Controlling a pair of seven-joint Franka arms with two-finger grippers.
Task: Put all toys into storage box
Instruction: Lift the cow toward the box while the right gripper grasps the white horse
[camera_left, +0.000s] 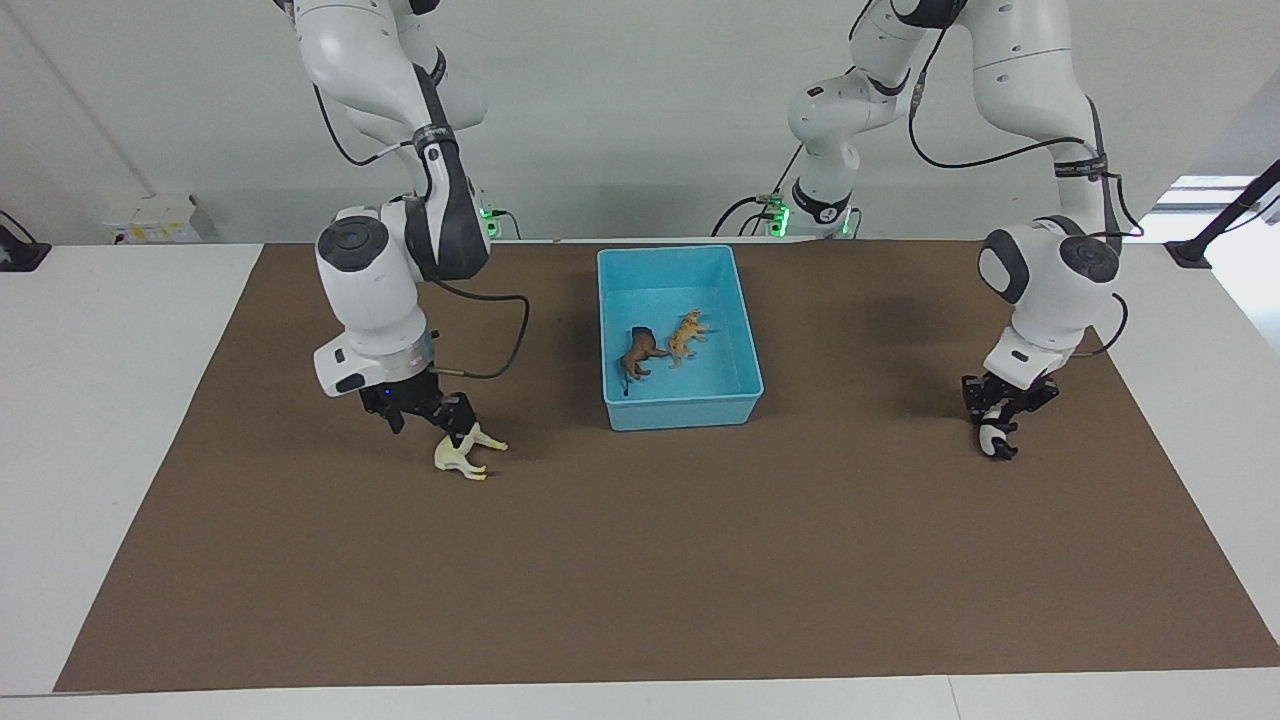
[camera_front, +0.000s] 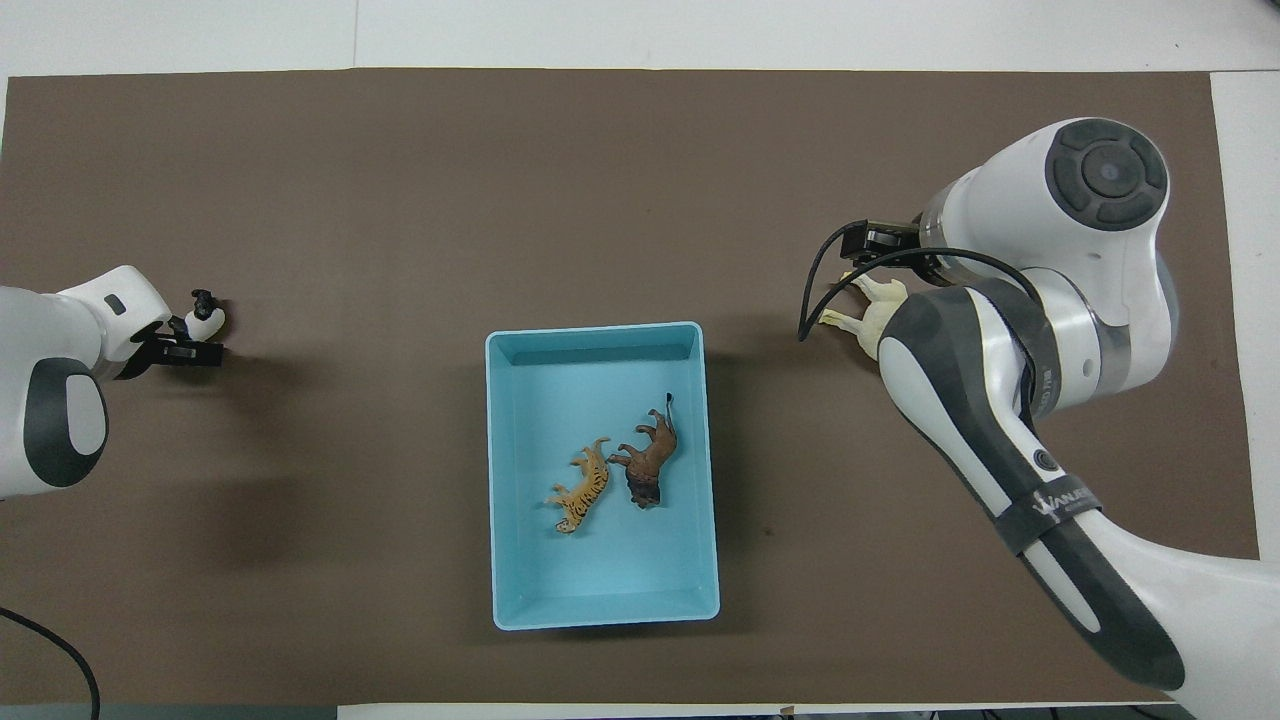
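The light blue storage box (camera_left: 682, 411) stands mid-table toward the robots; it also shows in the overhead view (camera_front: 604, 614). In it lie the orange striped tiger (camera_left: 686, 336) (camera_front: 582, 488) and the brown animal (camera_left: 642, 353) (camera_front: 651, 459). My right gripper (camera_left: 452, 425) is open above the mat toward the right arm's end, over the cream-white horse (camera_left: 463, 452) (camera_front: 872, 307), which lies tilted on the mat. My left gripper (camera_left: 993, 428) (camera_front: 196, 338) is low over the mat toward the left arm's end, shut on the black-and-white panda (camera_left: 994, 439) (camera_front: 207, 318).
A brown mat (camera_left: 640, 580) covers the white table. The box lies between the two grippers, somewhat nearer to the robots than both. Cables and arm bases sit at the robots' edge of the table.
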